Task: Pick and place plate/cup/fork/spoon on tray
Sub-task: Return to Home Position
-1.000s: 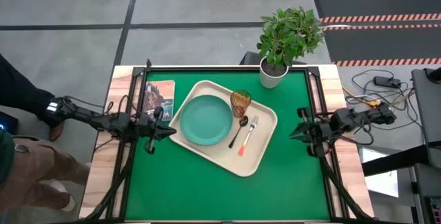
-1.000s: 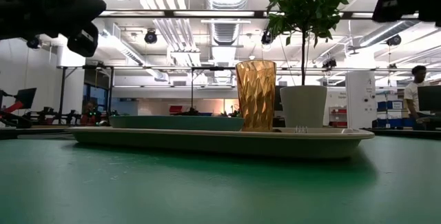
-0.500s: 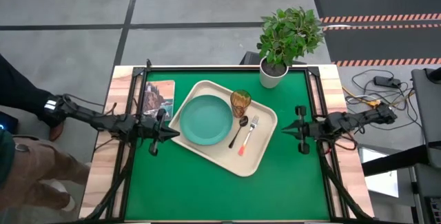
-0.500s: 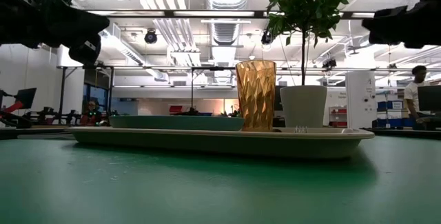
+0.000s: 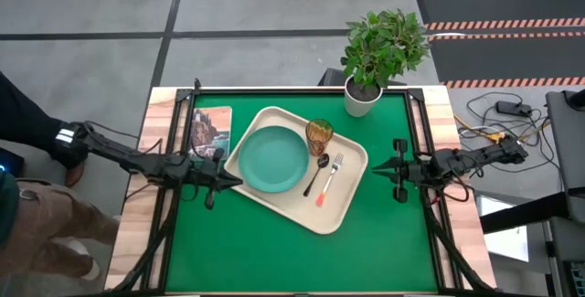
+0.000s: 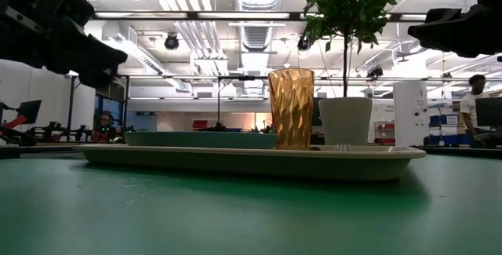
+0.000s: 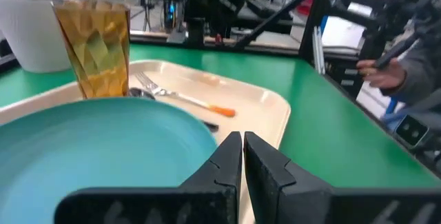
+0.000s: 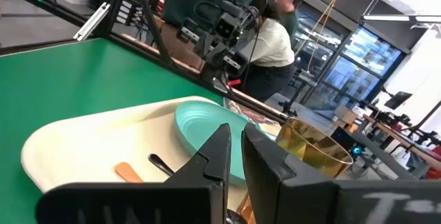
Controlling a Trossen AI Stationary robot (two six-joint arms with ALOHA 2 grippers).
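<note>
Green tabletop is bearing the tray with plate, cup, spoon, fork; left gripper and right gripper are hovering either side, fingers pressed together.

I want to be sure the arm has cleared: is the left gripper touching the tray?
Apart. The low view shows the left gripper hanging well above the tray, with a wide gap between them.

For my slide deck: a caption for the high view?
Plate, cup, spoon and fork set on the tray; left claw and right claw shut, flanking it.
</note>
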